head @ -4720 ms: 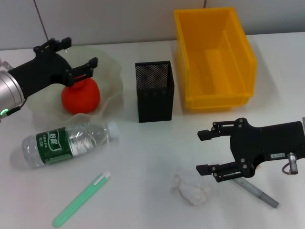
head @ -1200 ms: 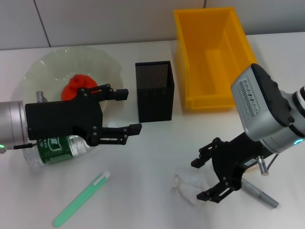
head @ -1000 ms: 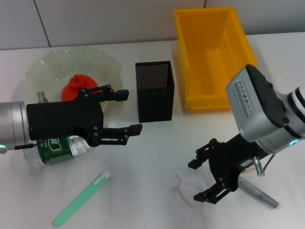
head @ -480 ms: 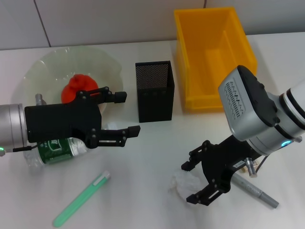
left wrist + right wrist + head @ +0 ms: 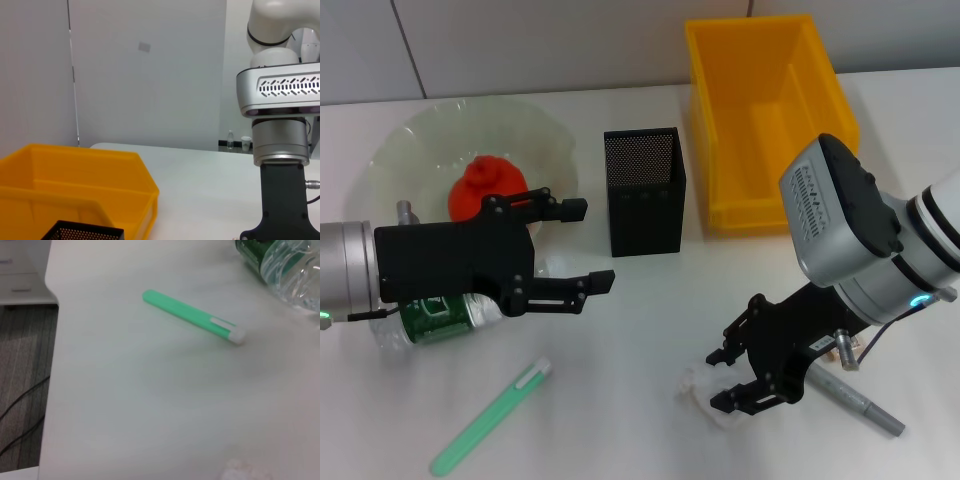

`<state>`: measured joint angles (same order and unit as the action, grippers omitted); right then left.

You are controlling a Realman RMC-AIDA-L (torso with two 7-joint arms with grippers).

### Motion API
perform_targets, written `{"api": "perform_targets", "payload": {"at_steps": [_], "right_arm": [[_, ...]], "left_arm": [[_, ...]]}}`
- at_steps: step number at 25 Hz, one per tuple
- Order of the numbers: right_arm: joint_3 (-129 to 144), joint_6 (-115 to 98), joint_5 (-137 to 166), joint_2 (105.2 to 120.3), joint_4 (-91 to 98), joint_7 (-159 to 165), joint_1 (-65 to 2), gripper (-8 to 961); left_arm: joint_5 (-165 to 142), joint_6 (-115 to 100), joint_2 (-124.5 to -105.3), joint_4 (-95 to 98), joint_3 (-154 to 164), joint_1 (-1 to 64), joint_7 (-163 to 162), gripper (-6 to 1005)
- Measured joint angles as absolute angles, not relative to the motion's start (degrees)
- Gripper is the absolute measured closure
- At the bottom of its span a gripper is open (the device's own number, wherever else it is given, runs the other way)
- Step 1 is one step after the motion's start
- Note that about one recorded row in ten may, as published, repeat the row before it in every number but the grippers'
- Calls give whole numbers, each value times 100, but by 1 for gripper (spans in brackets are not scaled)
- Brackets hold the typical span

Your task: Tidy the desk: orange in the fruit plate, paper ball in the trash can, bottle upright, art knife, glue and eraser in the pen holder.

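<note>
The head view shows the right gripper (image 5: 728,378), fingers spread wide, straddling the crumpled white paper ball (image 5: 705,392); the left gripper (image 5: 588,245) hangs open above the lying bottle (image 5: 430,316).

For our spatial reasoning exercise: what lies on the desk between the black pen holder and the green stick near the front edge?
In the head view, only the left gripper hangs open between the pen holder and the green stick; the bottle lies under it.

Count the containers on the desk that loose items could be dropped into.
3: the clear fruit plate at the far left, holding the orange; the black mesh pen holder in the middle; the yellow bin at the far right.
</note>
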<state>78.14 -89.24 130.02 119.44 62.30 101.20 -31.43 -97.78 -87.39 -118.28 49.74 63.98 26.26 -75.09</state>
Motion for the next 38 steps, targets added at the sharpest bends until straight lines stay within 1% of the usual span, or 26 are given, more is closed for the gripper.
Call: {"api": "perform_targets", "payload": {"at_steps": [5,8,14,30,38], "right_arm": [[7821,-8927,13007,11947,6234,10134,-3119,438],[7823,-8924,13009,11949,6257,10135,-3115,554],[7823,-8918,13015,11952,6274,10104,-3107,606],[7857,-8848,12999,11953,6245,10070,-3102,623],[7875,-8900,12986,11951,6708,10110,-2879,625]], "left_arm": [[-9804,-8742,-11830,4974,6398,2633,-7507,138],[-9806,-8746,-11830,4974,6398,2631,-7506,138],[-9809,-8753,-11830,4974,6398,2624,-7505,138],[-9809,-8746,-11830,4975,6398,2592,-7506,138],[-9808,-8740,-11830,4975,6399,2593,-7490,138]]}}
